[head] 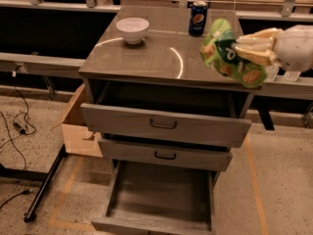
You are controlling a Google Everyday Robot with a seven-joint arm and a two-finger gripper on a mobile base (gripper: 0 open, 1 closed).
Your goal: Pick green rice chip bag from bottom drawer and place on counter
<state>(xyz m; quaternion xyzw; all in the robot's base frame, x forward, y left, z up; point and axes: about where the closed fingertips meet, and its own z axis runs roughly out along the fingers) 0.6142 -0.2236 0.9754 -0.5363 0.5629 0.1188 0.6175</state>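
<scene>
One hazard: gripper [243,51], upper right, clamps green rice chip bag [221,53], apparently over the edge of counter [156,58]; early release drops it floorward.

A single camera looks from high in front of the cabinet, facing it squarely and tilted down. The counter [156,58] slopes away towards the top of the view, with the can [198,18] at its far edge. The tilt shows the floor of the open bottom drawer [161,195], whose front reaches the lower edge. The camera stands fairly near, and the cabinet fills the middle. The gripper [238,50] reaches in from the right edge, clamped on the bag [222,58], by the counter's right front corner.
</scene>
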